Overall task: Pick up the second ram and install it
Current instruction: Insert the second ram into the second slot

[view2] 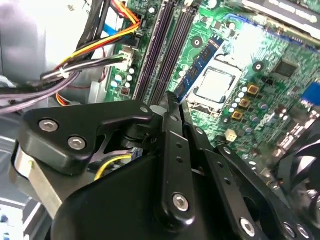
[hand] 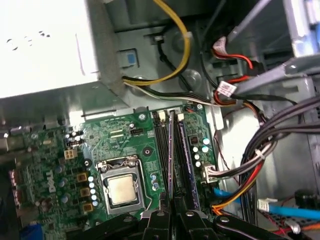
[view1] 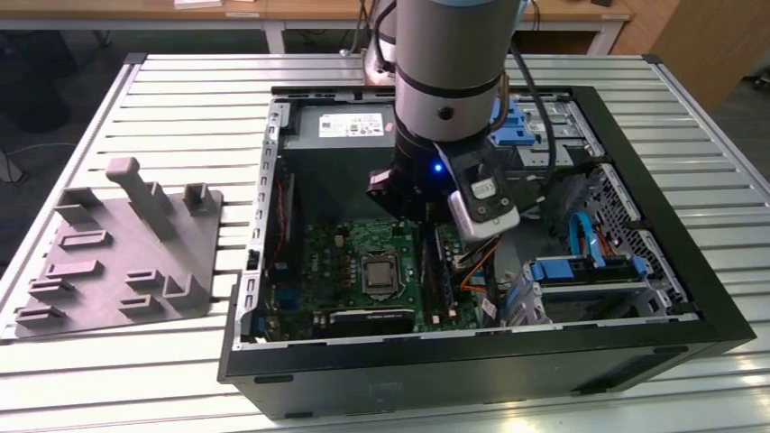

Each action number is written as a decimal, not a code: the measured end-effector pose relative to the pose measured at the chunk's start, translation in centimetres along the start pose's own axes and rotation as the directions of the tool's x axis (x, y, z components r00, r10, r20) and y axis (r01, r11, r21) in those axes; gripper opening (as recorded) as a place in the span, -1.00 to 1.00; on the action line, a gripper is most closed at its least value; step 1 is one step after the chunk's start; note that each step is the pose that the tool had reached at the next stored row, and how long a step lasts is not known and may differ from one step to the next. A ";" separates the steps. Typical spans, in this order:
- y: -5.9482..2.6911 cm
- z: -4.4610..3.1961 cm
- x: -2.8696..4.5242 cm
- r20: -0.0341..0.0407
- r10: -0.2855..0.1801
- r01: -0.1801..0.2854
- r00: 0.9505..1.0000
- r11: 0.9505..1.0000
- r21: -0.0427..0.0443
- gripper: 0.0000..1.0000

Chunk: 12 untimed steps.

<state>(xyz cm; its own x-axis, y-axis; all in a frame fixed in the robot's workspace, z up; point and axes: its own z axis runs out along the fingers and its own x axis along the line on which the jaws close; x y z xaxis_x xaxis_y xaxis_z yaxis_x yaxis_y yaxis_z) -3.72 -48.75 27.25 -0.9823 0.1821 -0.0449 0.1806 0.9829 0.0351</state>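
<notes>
Black metal gripper pinches thin flat second ram.

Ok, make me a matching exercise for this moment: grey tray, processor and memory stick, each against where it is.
Things:
1. grey tray
2. processor
3. memory stick

Places:
A. held in the hand, close to the black slots
B. on the slatted table, outside the computer case, at the exterior view's left
C. in its socket on the green board

Pairs: 1-B, 2-C, 3-A
</notes>
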 end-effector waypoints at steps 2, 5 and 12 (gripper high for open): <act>0.00 0.04 0.00 -0.001 -0.038 0.038 0.999 0.999 -0.002 -0.73; 0.00 0.07 0.00 -0.003 -0.091 0.091 0.996 0.996 -0.004 -0.73; -0.01 0.13 0.00 -0.006 -0.196 0.196 0.981 0.980 -0.016 -0.73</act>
<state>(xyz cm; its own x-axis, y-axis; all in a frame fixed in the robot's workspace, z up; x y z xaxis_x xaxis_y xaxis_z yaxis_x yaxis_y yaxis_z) -3.72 -48.75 27.12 -0.9989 -0.0143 -0.0449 -0.0162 0.9990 0.0416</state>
